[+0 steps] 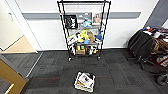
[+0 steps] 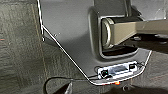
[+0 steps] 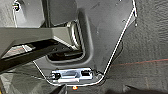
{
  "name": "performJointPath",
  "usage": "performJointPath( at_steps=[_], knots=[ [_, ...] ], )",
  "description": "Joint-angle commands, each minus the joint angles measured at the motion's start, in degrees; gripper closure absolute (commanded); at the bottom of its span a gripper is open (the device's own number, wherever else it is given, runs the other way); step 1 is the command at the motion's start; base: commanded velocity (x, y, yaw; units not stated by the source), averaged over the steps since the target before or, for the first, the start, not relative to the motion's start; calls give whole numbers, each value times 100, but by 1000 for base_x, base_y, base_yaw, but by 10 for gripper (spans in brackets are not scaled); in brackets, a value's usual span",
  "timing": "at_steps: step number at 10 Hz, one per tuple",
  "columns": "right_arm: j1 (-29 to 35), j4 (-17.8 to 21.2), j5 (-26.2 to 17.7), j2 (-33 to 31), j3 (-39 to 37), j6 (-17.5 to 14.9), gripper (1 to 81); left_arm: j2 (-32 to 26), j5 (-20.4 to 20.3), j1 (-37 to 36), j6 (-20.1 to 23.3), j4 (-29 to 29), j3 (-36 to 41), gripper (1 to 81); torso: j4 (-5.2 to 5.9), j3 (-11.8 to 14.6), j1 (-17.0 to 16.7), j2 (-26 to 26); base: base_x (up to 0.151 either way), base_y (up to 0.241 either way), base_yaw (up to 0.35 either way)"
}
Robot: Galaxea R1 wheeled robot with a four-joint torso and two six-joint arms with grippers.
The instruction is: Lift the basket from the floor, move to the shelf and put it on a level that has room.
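Basket (image 1: 85, 81): on floor (image 1: 117, 72) just ahead of robot, near centre line, long axis running roughly away toward rack, slightly skewed; neither arm judged clearly nearer
Grippers: both open; wrist cameras face robot's own base, carpet
Shelf (image 1: 83, 30): beyond basket, against wall
Top level (image 1: 83, 2): looks bare
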Motion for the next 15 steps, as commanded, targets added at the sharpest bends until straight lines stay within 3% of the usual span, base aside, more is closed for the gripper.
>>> performJointPath(
  at_steps=[1,15],
  knots=[
    [-33,27,-402,-25,54,-14,10,-39,464,-35,30,-71,9,10,0,0,0,0,101,0,0],
    [10,0,-402,-16,-26,-23,10,-57,385,-9,21,-71,9,10,0,0,0,2,127,0,0]
  ],
)
